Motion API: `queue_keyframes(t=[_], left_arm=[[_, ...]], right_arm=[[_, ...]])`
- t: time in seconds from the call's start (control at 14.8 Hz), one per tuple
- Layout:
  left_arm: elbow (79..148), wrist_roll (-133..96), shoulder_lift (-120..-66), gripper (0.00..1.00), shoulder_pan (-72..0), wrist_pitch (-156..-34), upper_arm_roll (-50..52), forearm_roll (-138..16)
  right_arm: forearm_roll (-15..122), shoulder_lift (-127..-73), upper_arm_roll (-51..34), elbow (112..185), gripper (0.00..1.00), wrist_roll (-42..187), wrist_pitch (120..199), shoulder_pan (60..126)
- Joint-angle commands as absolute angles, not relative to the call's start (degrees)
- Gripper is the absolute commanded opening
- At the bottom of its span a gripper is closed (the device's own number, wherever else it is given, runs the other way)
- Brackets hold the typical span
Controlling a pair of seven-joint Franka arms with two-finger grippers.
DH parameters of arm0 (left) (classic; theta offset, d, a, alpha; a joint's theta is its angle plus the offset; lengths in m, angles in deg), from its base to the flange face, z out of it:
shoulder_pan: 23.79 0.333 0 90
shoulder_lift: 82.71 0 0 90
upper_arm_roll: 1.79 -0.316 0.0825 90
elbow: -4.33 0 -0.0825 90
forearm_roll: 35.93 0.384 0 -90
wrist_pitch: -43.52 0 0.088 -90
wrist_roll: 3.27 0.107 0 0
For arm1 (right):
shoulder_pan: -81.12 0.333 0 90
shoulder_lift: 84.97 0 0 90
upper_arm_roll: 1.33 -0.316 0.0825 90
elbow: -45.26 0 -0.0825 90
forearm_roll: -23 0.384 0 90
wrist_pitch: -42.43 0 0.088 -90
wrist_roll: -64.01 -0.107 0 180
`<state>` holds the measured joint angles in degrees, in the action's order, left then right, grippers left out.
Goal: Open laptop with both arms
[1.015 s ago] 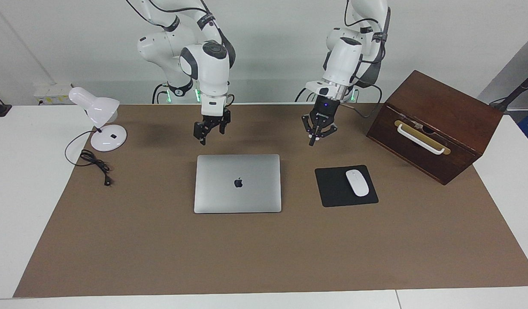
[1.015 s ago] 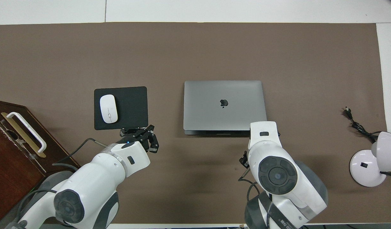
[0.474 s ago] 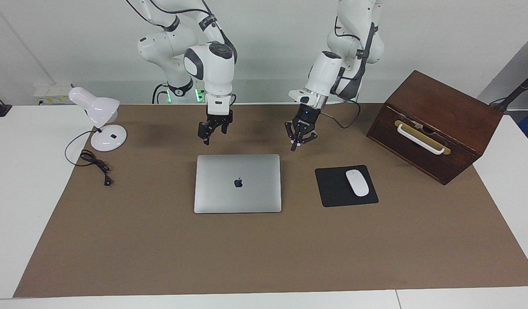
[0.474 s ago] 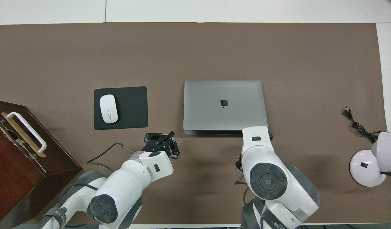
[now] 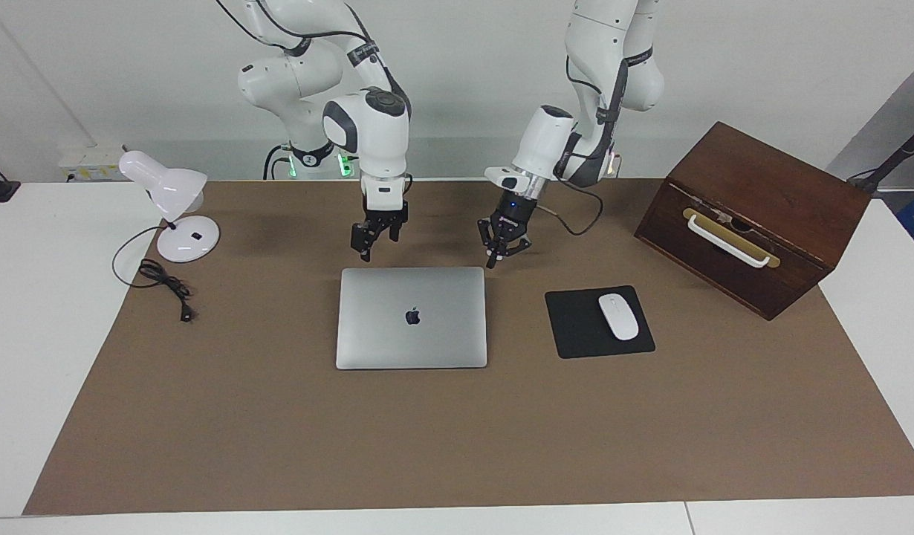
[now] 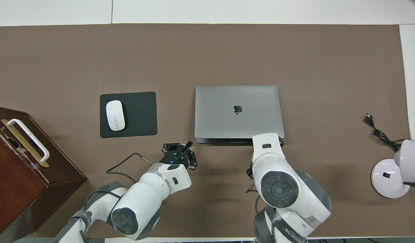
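Note:
The silver-grey laptop [image 5: 427, 338] lies shut on the brown mat, its dark logo up; it also shows in the overhead view [image 6: 221, 114]. My right gripper [image 5: 375, 247] hangs open just above the mat, beside the laptop's edge nearest the robots, at the corner toward the right arm's end. In the overhead view its own wrist hides it. My left gripper [image 5: 500, 254] is open and tilted, low beside the same edge's other corner; in the overhead view [image 6: 178, 148] it sits just off that corner. Neither touches the laptop.
A black mouse pad [image 5: 576, 327] with a white mouse [image 5: 618, 316] lies beside the laptop toward the left arm's end. A brown wooden box [image 5: 754, 215] with a white handle stands past it. A white desk lamp [image 5: 174, 200] and its cable [image 5: 163, 282] are at the right arm's end.
The left gripper has swung from near the mouse pad toward the laptop's corner and come lower. The right gripper has dropped lower and shifted slightly inward along the laptop's edge. The laptop has not moved.

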<state>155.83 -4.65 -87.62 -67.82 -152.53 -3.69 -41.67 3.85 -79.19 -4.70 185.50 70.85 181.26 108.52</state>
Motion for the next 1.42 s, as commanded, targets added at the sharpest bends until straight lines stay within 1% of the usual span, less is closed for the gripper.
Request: queue_keyframes(t=[0.0,0.2,0.47,0.54,0.74,0.81,1.35], left_arm=[[155.0,-6.4,-91.8,0.0,-69.7,-157.2,-4.5,-42.3],[153.3,-7.3,-92.3,0.0,-69.1,-157.2,-4.5,-42.4],[150.3,-7.3,-94.8,0.0,-68.6,-157.2,-4.5,-42.4],[150.1,-7.3,-95.4,0.0,-68.6,-157.2,-4.6,-42.4],[148.6,-7.3,-96.6,0.0,-68.4,-157.3,-4.6,-42.4],[148.4,-7.3,-96.8,0.0,-68.4,-157.3,-4.6,-42.4],[146.8,-7.2,-98.8,0.0,-68.5,-157.3,-4.6,-42.4]], right_arm=[[1.3,-80.7,-4.6,186.0,1.0,69.2,184.4,108.3],[-0.6,-82.3,-4.6,185.7,1.0,69.2,186.9,107.8],[-1.2,-82.5,-4.6,184.7,1.0,66.7,186.0,108.5],[-1.3,-82.3,-4.6,184.3,1.0,65.4,184.6,108.7],[-1.8,-82.5,-4.6,180.0,1.0,64.8,176.5,111.2],[-2.8,-82.6,-4.6,179.3,1.0,64.7,175.5,111.3],[-5.7,-83.6,-4.6,179.4,1.0,65.1,179.2,110.1]])
